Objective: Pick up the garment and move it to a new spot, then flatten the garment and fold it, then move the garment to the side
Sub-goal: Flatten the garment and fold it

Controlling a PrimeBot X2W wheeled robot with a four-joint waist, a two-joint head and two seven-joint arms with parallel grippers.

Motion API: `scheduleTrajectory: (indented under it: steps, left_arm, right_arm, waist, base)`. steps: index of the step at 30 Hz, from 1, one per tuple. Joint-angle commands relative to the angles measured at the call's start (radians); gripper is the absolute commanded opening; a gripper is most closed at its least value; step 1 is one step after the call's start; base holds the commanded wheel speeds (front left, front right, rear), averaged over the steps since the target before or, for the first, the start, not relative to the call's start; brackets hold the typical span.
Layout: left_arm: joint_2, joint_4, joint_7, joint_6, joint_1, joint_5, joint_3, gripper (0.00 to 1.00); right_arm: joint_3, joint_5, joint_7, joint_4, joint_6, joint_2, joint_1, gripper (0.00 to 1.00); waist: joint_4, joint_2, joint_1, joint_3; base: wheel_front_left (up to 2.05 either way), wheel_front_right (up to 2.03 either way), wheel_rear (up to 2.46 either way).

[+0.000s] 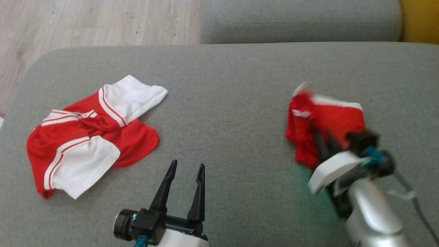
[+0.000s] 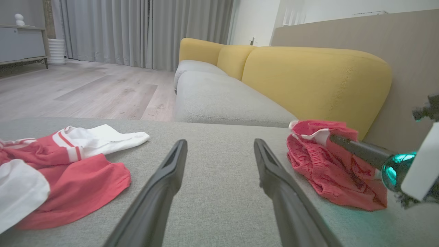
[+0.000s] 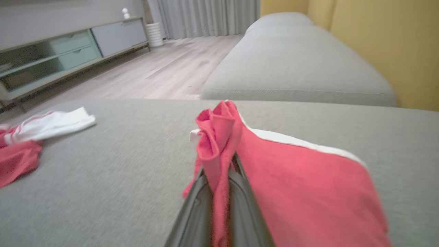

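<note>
**Scene, largest element to smallest.**

The work surface is a broad grey sofa seat cushion point(image 1: 226, 103). A second grey cushion point(image 1: 298, 20) lies beyond it, with a yellow backrest point(image 2: 315, 75) and pale wood floor point(image 1: 85, 20) further off.

On the robot's left side of the cushion lies a crumpled red-and-white jersey point(image 1: 89, 137). It is spread loosely and nothing touches it.

On the robot's right side is the task's thing, a smaller red garment with white trim point(image 1: 329, 120). It is partly folded and lies well apart from the jersey.

The right gripper point(image 3: 221, 171) has its two dark fingers pressed together on a gathered fold of this garment. In the right wrist view the pinched cloth stands up between and above the fingertips. The rest drapes away to that view's right and down toward the cushion. The left wrist view shows the lower part apparently resting on the cushion, though how much of it is clear of the surface cannot be told.

The left gripper point(image 1: 188, 163) hovers over bare cushion between the two garments, fingers spread wide and holding nothing.

**Progress, as judged.** The folding step appears to be in hand, with the garment already laid out and a part of it gripped and being folded over. Finishing the fold and moving it to the side remain. The garment sits at the right fingertips and well to the right of the left gripper.
</note>
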Motion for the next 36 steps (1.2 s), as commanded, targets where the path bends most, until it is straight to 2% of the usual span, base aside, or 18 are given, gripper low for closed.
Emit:
scheduleTrajectory:
  steps: [1,4,5,6,13,17,27,31,36]
  left_arm:
    - [-0.002,-0.027,-0.005,-0.002,-0.029,0.008,0.029,1.00]
    - [-0.002,-0.025,-0.005,-0.003,-0.035,0.007,0.027,1.00]
    - [-0.002,-0.025,-0.005,-0.002,-0.036,0.005,0.027,1.00]
    - [-0.002,-0.025,-0.005,-0.001,-0.037,0.003,0.027,1.00]
    - [-0.002,-0.026,-0.005,0.007,-0.025,-0.004,0.031,1.00]
    - [-0.002,-0.025,-0.005,0.008,-0.012,-0.008,0.030,1.00]
    - [-0.002,-0.072,-0.005,0.034,0.041,0.003,0.086,1.00]
    - [-0.002,-0.089,-0.005,0.033,0.065,0.049,0.102,1.00]
    - [0.000,-0.078,-0.005,0.044,0.114,0.094,0.131,1.00]
  right_arm:
    - [0.042,-0.009,-0.001,-0.026,-0.001,0.007,-0.008,0.00]
    - [0.134,-0.024,0.008,0.001,-0.001,0.006,0.015,0.00]
    - [0.156,-0.021,0.009,0.010,-0.001,0.005,0.020,0.22]
    - [0.174,-0.015,0.011,0.018,-0.001,0.004,0.025,1.00]
    - [0.217,0.028,-0.028,0.031,-0.001,-0.013,0.035,1.00]
    - [0.218,0.075,-0.070,-0.005,-0.001,-0.015,0.055,1.00]
    - [0.147,0.106,-0.104,-0.210,-0.001,-0.047,0.168,1.00]
    - [0.096,0.108,-0.105,-0.318,-0.001,-0.053,0.252,1.00]
    - [0.025,0.101,-0.105,-0.379,-0.001,-0.053,0.358,1.00]
  waist:
    - [0.005,0.0000,0.0000,0.005]
    - [0.013,0.0000,0.0000,0.010]
    - [0.016,0.0000,0.0000,0.011]
    - [0.018,0.0000,0.0000,0.011]
    - [0.014,0.0000,0.0000,-0.008]
    - [0.004,0.0000,0.0000,-0.040]
    - [-0.033,0.0000,0.0000,-0.107]
    - [-0.038,0.0000,0.0000,-0.133]
    - [-0.035,0.0000,0.0000,-0.166]
  base:
    - [0.00,0.00,0.00]
    - [0.00,0.00,0.00]
    - [0.00,0.00,0.00]
    - [0.00,0.00,0.00]
    - [0.00,0.00,0.00]
    - [0.00,0.00,0.00]
    - [0.00,0.00,0.00]
    - [0.00,0.00,0.00]
    - [0.00,0.00,0.00]
